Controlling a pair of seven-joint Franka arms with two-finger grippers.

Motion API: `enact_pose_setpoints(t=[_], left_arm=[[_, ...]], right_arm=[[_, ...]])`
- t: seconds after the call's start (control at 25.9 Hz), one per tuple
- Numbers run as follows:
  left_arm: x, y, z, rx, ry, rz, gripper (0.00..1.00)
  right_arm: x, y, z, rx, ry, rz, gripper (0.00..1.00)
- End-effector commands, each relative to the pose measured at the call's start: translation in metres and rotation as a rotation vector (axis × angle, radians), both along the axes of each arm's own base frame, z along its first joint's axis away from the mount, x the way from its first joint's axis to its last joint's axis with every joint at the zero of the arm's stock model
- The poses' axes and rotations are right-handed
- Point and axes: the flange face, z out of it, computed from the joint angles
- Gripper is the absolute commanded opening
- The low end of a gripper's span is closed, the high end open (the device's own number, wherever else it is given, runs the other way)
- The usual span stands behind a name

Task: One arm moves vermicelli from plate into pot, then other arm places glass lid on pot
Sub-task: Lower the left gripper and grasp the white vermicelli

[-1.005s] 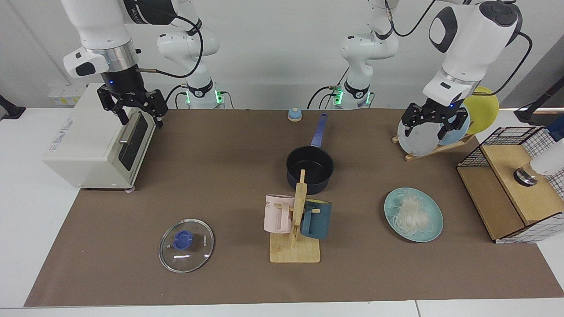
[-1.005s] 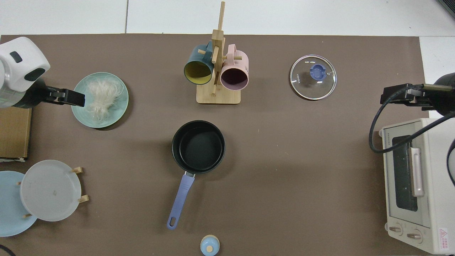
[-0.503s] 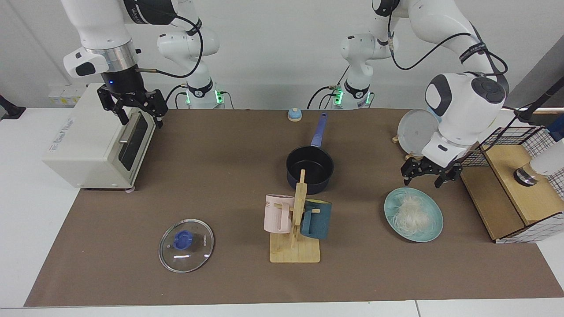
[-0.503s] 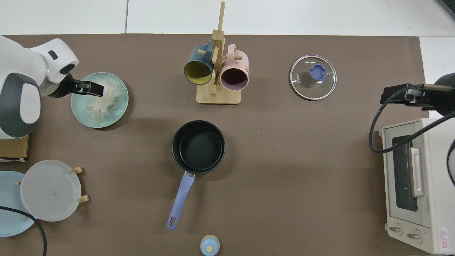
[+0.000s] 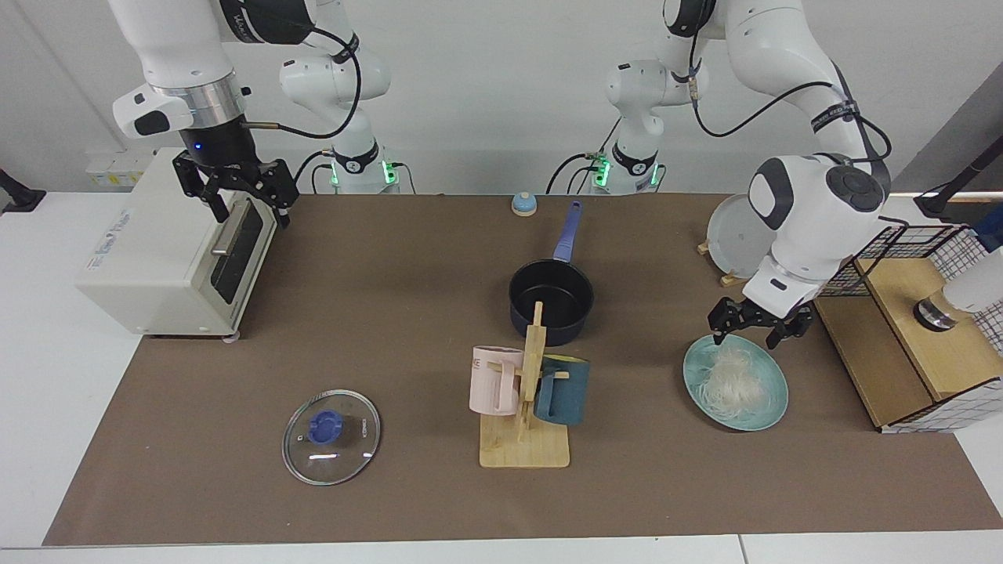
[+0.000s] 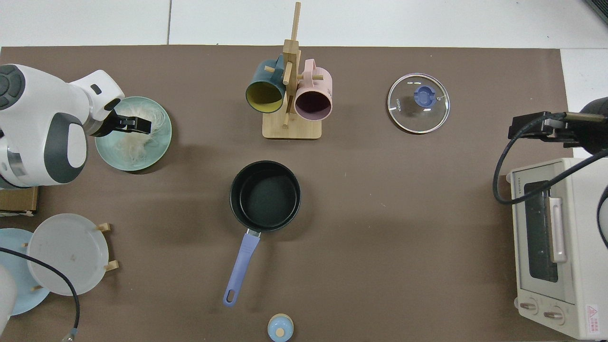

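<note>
- Your left gripper (image 5: 758,330) hangs over the far edge of the teal plate (image 5: 772,411), fingers spread wide with nothing between them.
- From above, that left gripper (image 6: 137,125) sits over the vermicelli (image 6: 134,137); I can't tell whether the fingertips touch the strands.
- The vermicelli (image 5: 733,380) lies in a loose heap on the plate (image 6: 160,145), all of it on the dish.
- The pot (image 5: 551,301) sits mid-table with its dark inside bare, handle pointing toward the arm bases; the wooden mug stand (image 5: 526,423) is just in front of it.
- The glass lid (image 5: 331,435) lies flat on the brown mat, well apart from the pot (image 6: 265,195).
- Your right gripper (image 5: 239,188) waits, parted and unloaded, above the toaster oven (image 5: 168,251).
</note>
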Motion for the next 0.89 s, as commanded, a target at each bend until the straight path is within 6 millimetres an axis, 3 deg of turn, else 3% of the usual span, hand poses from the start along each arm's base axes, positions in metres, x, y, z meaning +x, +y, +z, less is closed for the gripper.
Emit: enact_pose_setpoints(t=[0.0, 0.43, 0.73, 0.77, 0.81, 0.85], left_arm=[[-0.002, 0.001, -0.022, 0.003, -0.022, 0.014, 1.00], [0.001, 0.002, -0.062, -0.002, -0.018, 0.057, 1.00], [0.004, 0.005, -0.081, 0.027, -0.025, 0.058, 0.97], [0.005, 0.006, -0.080, 0.032, -0.026, 0.054, 0.87], [0.005, 0.006, -0.080, 0.035, -0.028, 0.050, 0.67], [0.005, 0.007, -0.081, 0.038, -0.027, 0.049, 0.35]], right_arm=[[-0.001, -0.003, 0.002, 0.010, -0.003, -0.013, 1.00], [-0.001, -0.002, 0.002, 0.010, -0.004, -0.011, 1.00], [-0.001, -0.002, 0.002, 0.010, -0.003, -0.011, 1.00], [-0.001, -0.003, 0.002, 0.011, -0.003, -0.013, 1.00], [-0.001, -0.002, 0.002, 0.010, -0.003, -0.011, 1.00], [-0.001, -0.002, 0.002, 0.011, -0.003, -0.011, 1.00]])
